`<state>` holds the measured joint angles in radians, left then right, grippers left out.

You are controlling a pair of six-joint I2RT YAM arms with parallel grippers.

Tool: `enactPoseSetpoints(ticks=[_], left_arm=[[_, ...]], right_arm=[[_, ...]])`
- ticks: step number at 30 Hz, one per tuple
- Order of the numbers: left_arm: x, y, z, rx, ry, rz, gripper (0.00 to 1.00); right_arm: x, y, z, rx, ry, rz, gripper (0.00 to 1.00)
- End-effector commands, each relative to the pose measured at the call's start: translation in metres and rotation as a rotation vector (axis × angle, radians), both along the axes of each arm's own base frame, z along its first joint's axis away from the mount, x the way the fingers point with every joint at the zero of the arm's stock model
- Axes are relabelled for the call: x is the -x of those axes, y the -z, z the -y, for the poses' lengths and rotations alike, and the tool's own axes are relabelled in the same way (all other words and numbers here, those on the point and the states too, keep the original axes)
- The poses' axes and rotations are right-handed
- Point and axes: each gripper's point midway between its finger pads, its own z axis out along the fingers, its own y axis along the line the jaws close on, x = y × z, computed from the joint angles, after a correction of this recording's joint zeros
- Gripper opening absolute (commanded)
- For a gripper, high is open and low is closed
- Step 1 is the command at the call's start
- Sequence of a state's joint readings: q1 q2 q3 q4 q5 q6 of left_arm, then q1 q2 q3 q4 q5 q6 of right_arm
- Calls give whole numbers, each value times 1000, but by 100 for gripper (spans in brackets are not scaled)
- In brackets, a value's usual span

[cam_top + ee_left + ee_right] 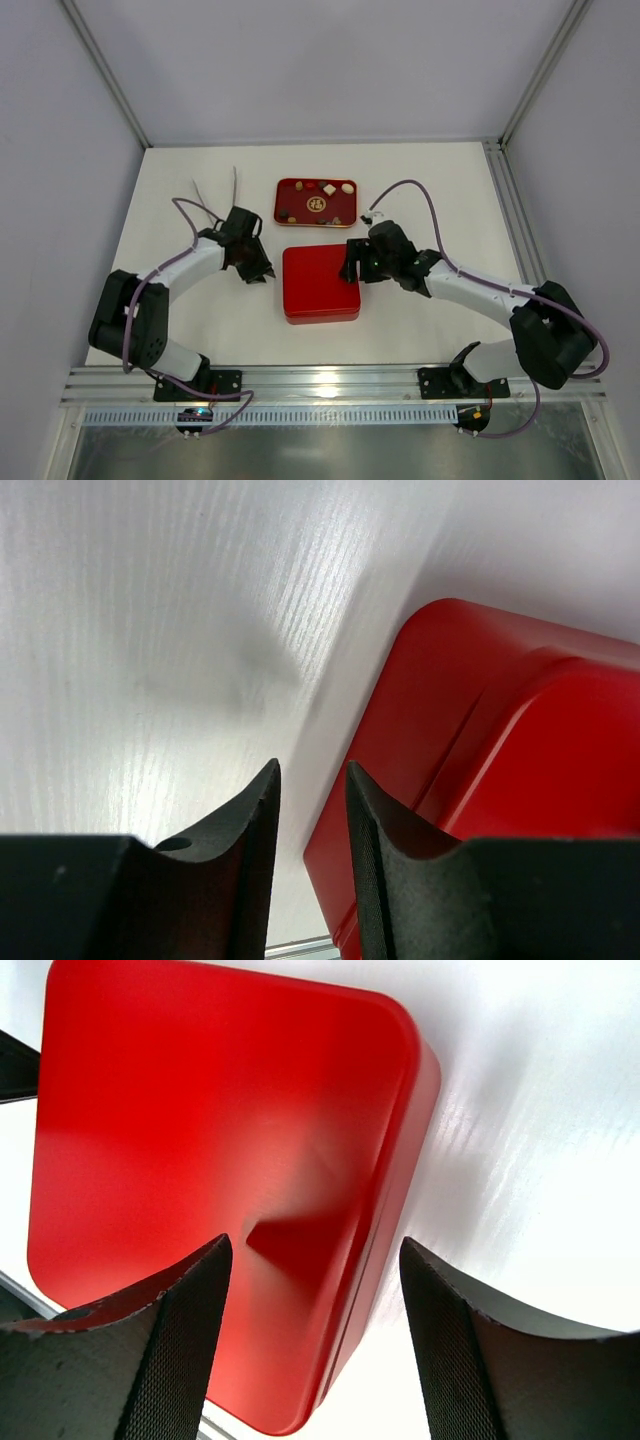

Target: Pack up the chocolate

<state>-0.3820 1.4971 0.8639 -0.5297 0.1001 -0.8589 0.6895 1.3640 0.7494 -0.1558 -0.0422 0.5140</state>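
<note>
The left arm (185,265) and right arm (470,290) are bent at the elbow and angled inward. The left tool (312,770) is parted narrowly; the right tool (315,1245) is spread wide, nothing gripped.

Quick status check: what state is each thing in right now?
Red box: closed, lid on.
Chocolate: loose on the red tray, unpacked.
Left gripper: jaws slightly apart, empty.
Right gripper: jaws open, empty, over the box's edge.
</note>
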Motion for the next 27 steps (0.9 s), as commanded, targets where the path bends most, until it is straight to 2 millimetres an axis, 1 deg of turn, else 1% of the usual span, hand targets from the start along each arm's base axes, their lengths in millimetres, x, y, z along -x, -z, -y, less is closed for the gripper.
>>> enactPoseSetpoints(ticks=[1,4,5,7,8,10,11,12,13,17,20,26,27], left_arm=[[-6,-17,-9,1,-9,51,32],[-5,-21,-13,1,-10,56,36],[-5,-26,-14,3,-12,71,37],[-2,-30,-13,13,-2,78,43],[-1,-36,-12,26,3,95,49],[2,-42,-10,44,9,108,55],[4,-42,-11,49,11,110,60],[5,-46,-9,60,16,124,63],[7,-46,-9,66,22,124,65],[17,-44,2,118,70,103,75],[20,-43,12,142,106,111,81],[24,-41,28,163,152,114,83],[25,-41,29,164,154,109,83]], right_arm=[[-6,-21,-1,-73,11,37,70],[-6,-25,3,-100,20,29,70],[-5,-24,4,-103,17,27,71],[-3,-27,4,-125,11,19,71],[-1,-26,4,-135,12,10,71],[3,-30,2,-171,0,-1,73],[5,-28,2,-184,-2,-10,74],[7,-27,2,-195,-3,-20,74],[9,-29,2,-214,-9,-29,76],[21,-23,1,-258,-24,-73,80],[28,-20,1,-289,-24,-98,84],[39,-9,5,-326,-10,-145,87],[39,-10,4,-340,-9,-143,87]])
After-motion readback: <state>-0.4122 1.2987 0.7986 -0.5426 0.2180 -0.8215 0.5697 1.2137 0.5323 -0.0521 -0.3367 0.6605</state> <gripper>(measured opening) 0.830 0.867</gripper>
